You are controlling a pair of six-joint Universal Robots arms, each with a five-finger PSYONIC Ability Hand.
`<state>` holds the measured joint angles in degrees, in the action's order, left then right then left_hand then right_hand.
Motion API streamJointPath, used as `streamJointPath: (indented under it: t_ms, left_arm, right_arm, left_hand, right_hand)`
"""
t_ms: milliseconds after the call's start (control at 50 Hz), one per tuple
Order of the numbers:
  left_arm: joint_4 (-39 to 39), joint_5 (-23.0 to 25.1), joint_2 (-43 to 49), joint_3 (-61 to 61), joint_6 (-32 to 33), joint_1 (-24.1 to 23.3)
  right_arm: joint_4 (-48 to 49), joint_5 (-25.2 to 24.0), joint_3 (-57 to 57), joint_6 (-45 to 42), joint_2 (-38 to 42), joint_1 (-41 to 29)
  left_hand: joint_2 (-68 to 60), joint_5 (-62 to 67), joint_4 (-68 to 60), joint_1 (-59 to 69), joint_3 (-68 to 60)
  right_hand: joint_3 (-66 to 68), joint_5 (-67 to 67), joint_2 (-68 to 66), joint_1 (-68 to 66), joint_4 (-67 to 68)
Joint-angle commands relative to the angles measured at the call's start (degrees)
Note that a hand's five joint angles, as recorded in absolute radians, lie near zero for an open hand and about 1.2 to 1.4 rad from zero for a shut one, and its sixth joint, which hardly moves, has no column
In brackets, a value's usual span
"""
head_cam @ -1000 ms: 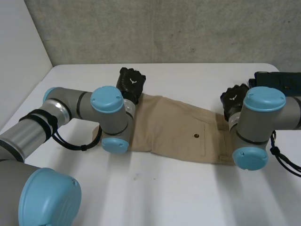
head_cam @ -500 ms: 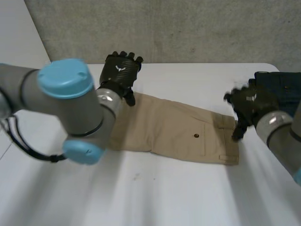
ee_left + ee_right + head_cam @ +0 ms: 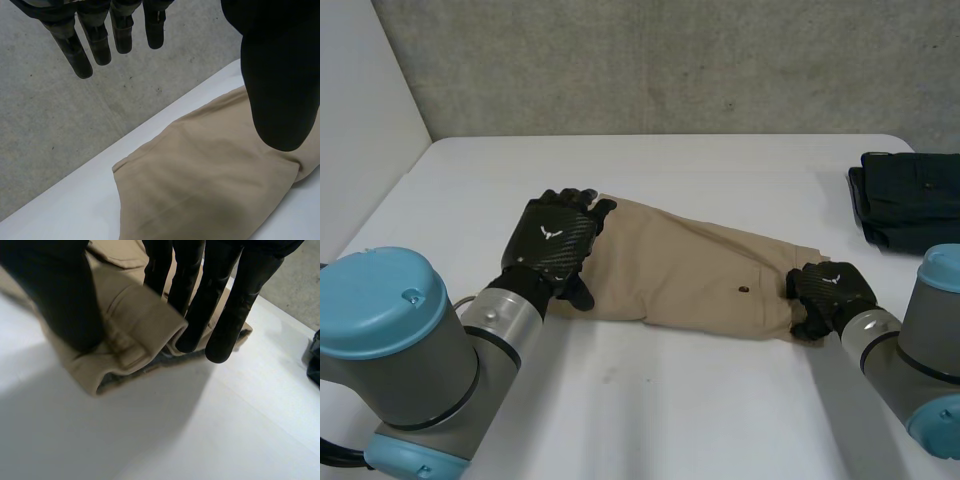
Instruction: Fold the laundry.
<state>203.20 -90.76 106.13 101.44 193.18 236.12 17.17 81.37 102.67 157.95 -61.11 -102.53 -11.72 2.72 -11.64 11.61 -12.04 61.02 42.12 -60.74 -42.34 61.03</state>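
The white desk point(image 3: 720, 420) runs under both robot hands, with a grey concrete wall point(image 3: 670, 60) beyond their fingertips. A pair of tan shorts point(image 3: 690, 270) lies flat across the middle of the desk, reaching from one robot hand to the other. The left arm point(image 3: 410, 340) and the right arm point(image 3: 920, 360) each end over one end of the cloth. Well apart from the shorts, on the desk past the outer side of the right robot hand, sits a dark folded garment point(image 3: 910, 200).

The left robot hand point(image 3: 555, 245) is over the leg end of the shorts, palm down. In its wrist view its fingers point(image 3: 100, 45) are straight, spread and clear of the cloth. Its thumb point(image 3: 275, 75) hangs over the tan fabric point(image 3: 200, 185) without gripping it, so this robot hand is wide and holds nothing.

The right robot hand point(image 3: 830, 292) is at the waistband end. In its wrist view the waistband point(image 3: 130, 305) is bunched and raised off the desk point(image 3: 175, 430), showing a grey inner side. It is caught between the thumb point(image 3: 65, 295) on one face and the fingers point(image 3: 235, 315) on the other. This robot hand is holding the shorts by that edge.

A small dark button point(image 3: 744, 290) shows on the shorts, near the right robot hand's thumb side.
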Motion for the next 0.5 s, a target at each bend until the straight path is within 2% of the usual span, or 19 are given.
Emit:
streamJointPath:
  t_ms: [20,80,100,160,240,320,360,460,500]
  left_arm:
    - [0.00,-0.30,-0.57,-0.10,0.01,0.57]
    - [-0.09,-0.48,-1.80,0.25,-0.08,0.83]
    - [-0.09,-0.48,-2.15,0.51,-0.08,0.83]
    - [0.00,-0.30,-4.08,1.82,-0.26,1.09]
    - [0.00,-0.39,-5.66,2.88,-0.26,2.06]
    - [0.00,-0.21,-6.63,3.93,-0.26,2.85]
    - [0.00,-0.21,-6.81,4.03,-0.26,2.94]
    - [0.09,-0.21,-6.72,3.68,-0.34,3.29]
    - [0.44,-0.21,-6.81,3.41,-0.34,3.82]
  right_arm:
    - [-0.55,0.72,1.56,-1.76,-3.73,2.86]
    - [-1.25,0.37,2.88,-3.87,-9.09,3.57]
    - [-2.04,0.37,3.58,-6.23,-12.42,4.53]
    - [-3.71,-0.07,4.82,-12.20,-15.78,9.08]
    - [-5.74,-0.07,3.59,-21.96,-15.97,12.27]
    - [-7.06,0.63,0.52,-33.04,-15.97,11.92]
    - [-7.06,0.55,-1.06,-36.03,-15.53,9.56]
    - [-6.36,-0.42,-9.13,-38.95,-12.38,-6.14]
    - [-6.36,-0.68,-11.95,-38.77,-9.92,-10.03]
  left_hand:
    - [1.17,-2.17,1.09,-1.06,1.49]
    - [1.17,-2.17,1.08,-1.06,1.49]
    - [1.17,-2.17,1.09,-1.06,1.49]
    - [1.17,-2.17,1.09,-1.06,1.49]
    - [1.17,-2.17,1.09,-1.06,1.49]
    - [1.17,-2.17,1.09,-1.06,1.49]
    - [1.17,-2.17,1.09,-1.06,1.49]
    - [1.17,-2.17,1.09,-1.06,1.49]
    - [1.34,-2.34,1.25,-1.23,1.66]
  right_hand:
    - [18.98,27.88,-19.26,-37.66,18.97]
    - [18.98,27.88,-19.26,-37.66,18.97]
    - [18.98,27.88,-19.26,-37.66,18.97]
    - [18.98,27.88,-19.26,-37.66,18.97]
    - [18.98,27.88,-19.26,-37.66,18.97]
    - [18.98,27.88,-19.26,-37.66,18.97]
    - [18.98,27.88,-19.26,-37.66,18.97]
    - [18.98,27.88,-19.26,-37.66,18.97]
    - [18.98,27.88,-19.26,-37.66,18.97]
